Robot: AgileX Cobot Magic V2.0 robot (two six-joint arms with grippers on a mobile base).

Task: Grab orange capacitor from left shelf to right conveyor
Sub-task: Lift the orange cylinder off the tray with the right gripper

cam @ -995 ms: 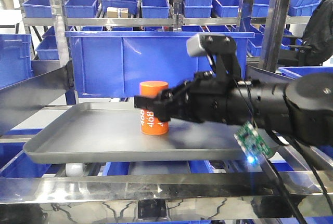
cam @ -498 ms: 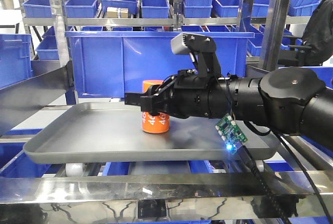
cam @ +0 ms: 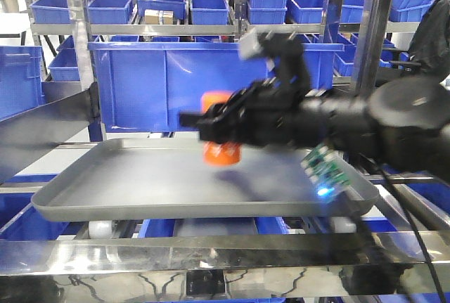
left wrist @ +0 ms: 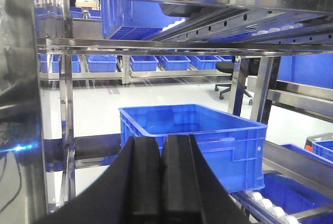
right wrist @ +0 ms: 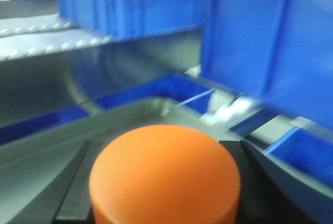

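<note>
The orange capacitor (cam: 222, 154), a short orange cylinder, is between the fingers of my right gripper (cam: 211, 124), which is shut on it. It hangs just above the grey metal tray (cam: 105, 190) on the shelf; the picture is blurred by motion. In the right wrist view the capacitor's flat top (right wrist: 164, 174) fills the space between the two black fingers (right wrist: 73, 182). My left gripper (left wrist: 164, 148) is shut and empty, its pads pressed together, and points at a blue crate (left wrist: 208, 130) away from the tray.
A large blue bin (cam: 140, 85) stands right behind the tray. Steel shelf posts (cam: 81, 50) and a front rail (cam: 211, 254) frame it. Rows of blue bins fill the racks behind. A small circuit board (cam: 323, 169) with a blue light hangs under the right arm.
My right gripper has closed on the capacitor and lifted it off the tray, moving it up and slightly right. The arm is still moving.
</note>
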